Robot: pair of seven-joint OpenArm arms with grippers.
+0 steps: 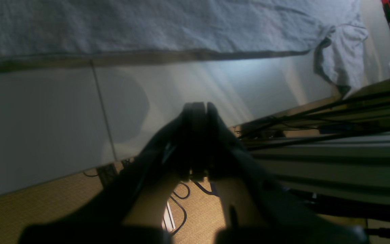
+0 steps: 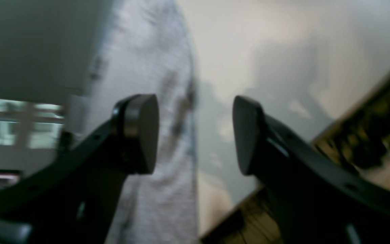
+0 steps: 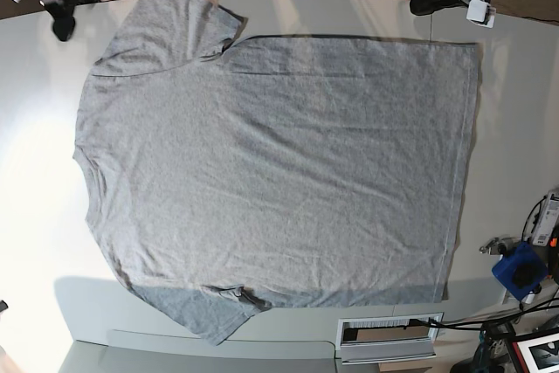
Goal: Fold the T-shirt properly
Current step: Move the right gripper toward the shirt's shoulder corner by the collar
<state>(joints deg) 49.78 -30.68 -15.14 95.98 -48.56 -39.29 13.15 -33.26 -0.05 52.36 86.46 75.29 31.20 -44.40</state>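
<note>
Big heather-grey cotton T-shirt [image 3: 271,172] is lying flat, plain side up, across the white table [image 3: 35,172], neck to the left. My left gripper [image 1: 198,107] is clenched, empty, w/ nothing between; my right gripper [image 2: 195,132] is gaping, holding nothing, both hovering off the shirt's far edge.

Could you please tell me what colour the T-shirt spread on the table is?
Plain heather grey; the T-shirt shows best in the base view.

t-shirt [image 3: 271,172] blankets most of the counter [image 3: 515,128], bare strips run along each side, cables [image 3: 524,303] crowd one near corner.
</note>
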